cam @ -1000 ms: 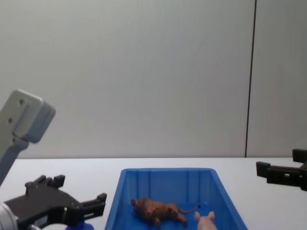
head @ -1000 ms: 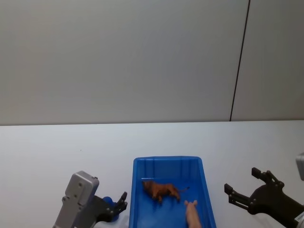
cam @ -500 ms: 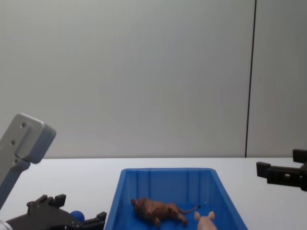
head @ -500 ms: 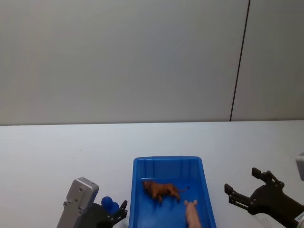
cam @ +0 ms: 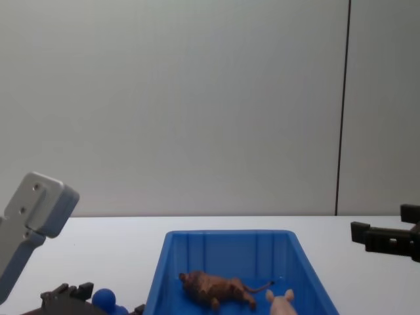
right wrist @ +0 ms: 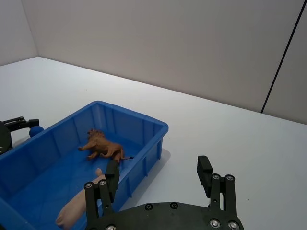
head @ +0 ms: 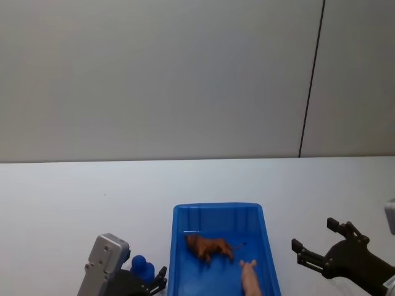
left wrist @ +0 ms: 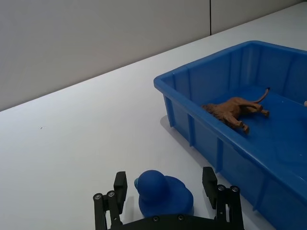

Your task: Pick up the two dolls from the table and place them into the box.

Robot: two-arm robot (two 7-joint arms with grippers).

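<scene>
On the white table (head: 74,197), toward its near edge and about midway across, sits the blue box (head: 217,211), its long side running away from the robot. A lion and a pig are already inside it. The brown lion (head: 208,246) lies on its side on the box floor, roughly in the middle, head toward the box's left wall and thin tail toward the right wall. The pink pig (head: 249,279) lies nearer the box's near right corner, just beside the lion but apart from it, and is cut off by the lower edge of the head view.

Just outside the box's left wall, at the table's near edge, a small dark-blue figure (left wrist: 162,193) stands on the table. The left gripper (left wrist: 165,191) is low at this figure, fingers (left wrist: 120,189) spread apart with one on each side of it; whether they touch it I cannot tell. In the head view the grey left arm (head: 103,268) comes up from the bottom edge beside the figure.

Off to the right of the box, well clear of it, the right gripper (right wrist: 158,178) hovers above bare table, its fingers (right wrist: 204,172) wide apart and holding nothing.
</scene>
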